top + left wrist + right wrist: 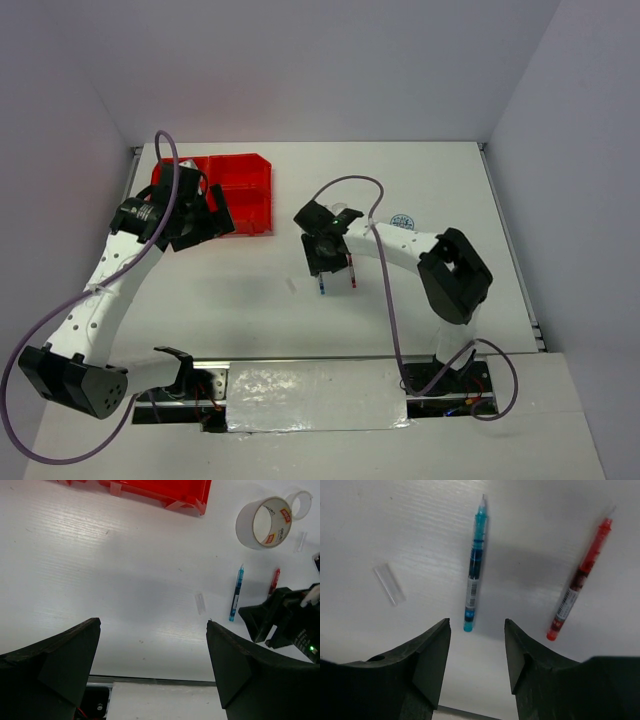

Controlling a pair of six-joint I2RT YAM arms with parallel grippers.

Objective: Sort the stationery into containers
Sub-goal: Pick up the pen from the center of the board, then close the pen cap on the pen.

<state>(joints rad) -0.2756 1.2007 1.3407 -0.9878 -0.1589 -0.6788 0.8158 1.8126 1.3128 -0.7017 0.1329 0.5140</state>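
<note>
The red bin block (pixel 235 190) stands at the back left; its edge also shows in the left wrist view (pixel 160 491). My left gripper (pixel 205 222) is open and empty over the bin's front edge, and its jaws (pixel 153 625) stand wide apart. My right gripper (pixel 328 257) is open and empty, just above the table. In the right wrist view (pixel 476 625) its jaws stand just short of the end of the blue pen (pixel 475 570). The red pen (pixel 580 580) lies to the right. Both pens show on the table (pixel 323 288) (pixel 352 280).
A grey tape ring (pixel 264 522) and a clear tape ring (pixel 300 504) lie beyond the pens. A small clear cap (pixel 389 584) lies left of the blue pen. A round blue-white tub (pixel 402 222) sits by the right arm. The table's near edge has a metal rail (pixel 310 365).
</note>
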